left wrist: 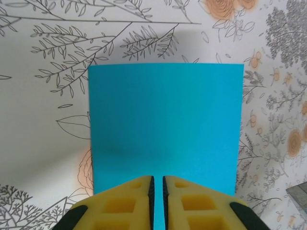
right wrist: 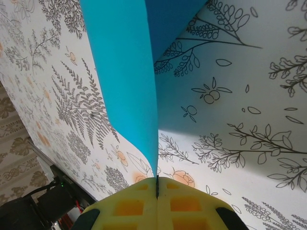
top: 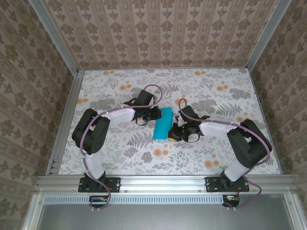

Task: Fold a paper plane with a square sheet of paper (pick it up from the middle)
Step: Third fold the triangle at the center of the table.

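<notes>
Overhead view of a flower-patterned desk [top: 120, 148] with my two arms reaching in toward its middle. Between them sits the square sheet of paper [top: 163, 123], plain teal-blue, seen from above as a narrow slanted band.

My right end effector [right wrist: 157, 179] is closed tight on one edge of the sheet. From its yellow pads the paper rises away in a soft curve, one face bright and the other in shadow, so it is bending under its own slight weight.

My left end effector [left wrist: 157, 179] is at the opposite edge. Its pads are almost together with a thin slit between them, and teal shows in that slit. I cannot tell whether the pads are pressing the paper yet. From this side the sheet looks smooth and flat, with clean straight edges.

I judge the sheet to be very light, limp and easy to crease. It will sag wherever it is not supported, and a hard or crooked pinch could leave a mark. It may also slide on the smooth desk. The best hold is a gentle pinch at the middle of an edge, with both sides level so any fold runs straight.
</notes>
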You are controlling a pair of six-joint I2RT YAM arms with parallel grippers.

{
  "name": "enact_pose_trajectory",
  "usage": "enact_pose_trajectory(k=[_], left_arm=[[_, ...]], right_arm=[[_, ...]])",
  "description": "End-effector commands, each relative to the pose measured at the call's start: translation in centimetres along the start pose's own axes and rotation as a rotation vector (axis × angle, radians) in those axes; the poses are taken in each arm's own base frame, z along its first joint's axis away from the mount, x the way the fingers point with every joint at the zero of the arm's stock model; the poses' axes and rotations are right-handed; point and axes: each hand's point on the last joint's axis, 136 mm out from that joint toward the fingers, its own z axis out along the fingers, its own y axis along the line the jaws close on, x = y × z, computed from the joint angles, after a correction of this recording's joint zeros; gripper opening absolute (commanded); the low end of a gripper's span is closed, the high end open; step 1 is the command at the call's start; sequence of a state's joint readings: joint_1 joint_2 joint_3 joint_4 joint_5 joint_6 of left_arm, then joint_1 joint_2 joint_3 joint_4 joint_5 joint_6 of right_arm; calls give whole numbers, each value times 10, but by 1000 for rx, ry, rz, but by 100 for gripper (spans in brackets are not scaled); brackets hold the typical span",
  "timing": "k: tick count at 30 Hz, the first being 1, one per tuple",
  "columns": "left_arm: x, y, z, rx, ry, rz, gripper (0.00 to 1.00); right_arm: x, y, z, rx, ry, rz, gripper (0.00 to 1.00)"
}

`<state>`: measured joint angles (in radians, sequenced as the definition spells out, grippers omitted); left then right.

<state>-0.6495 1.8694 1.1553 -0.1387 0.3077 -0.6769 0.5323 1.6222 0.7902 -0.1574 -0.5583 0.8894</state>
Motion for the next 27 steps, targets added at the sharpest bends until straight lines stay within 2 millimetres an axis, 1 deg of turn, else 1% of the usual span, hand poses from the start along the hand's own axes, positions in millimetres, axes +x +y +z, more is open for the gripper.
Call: enact_pose_trajectory(k=[1,7,11,15,17,21,25,27], left_arm=[[8,10,14,-30,45,-7,13],[16,24,23,-78,78,-22,12],[21,29,29,-90,99,-28,12],[24,32,32,-96,109,-37,12],[25,33,32,-98,111,-39,12],[25,33,31,-99,108,-38,12],[24,32,31,-96,105,-37,12],[24,32,32,-94,106,-37,12]], right_arm=[[-5,9,-1,-22,3,11,3],[-10,18,-5,-47,-10,13,4],[-15,30,-10,-77,-28,8,5],[-22,37,-10,-91,-42,3,6],[-25,39,-8,-95,-43,6,9],[-26,45,-12,-118,-52,4,18],[-22,42,-14,-113,-55,10,28],[-22,37,-13,-108,-60,21,28]])
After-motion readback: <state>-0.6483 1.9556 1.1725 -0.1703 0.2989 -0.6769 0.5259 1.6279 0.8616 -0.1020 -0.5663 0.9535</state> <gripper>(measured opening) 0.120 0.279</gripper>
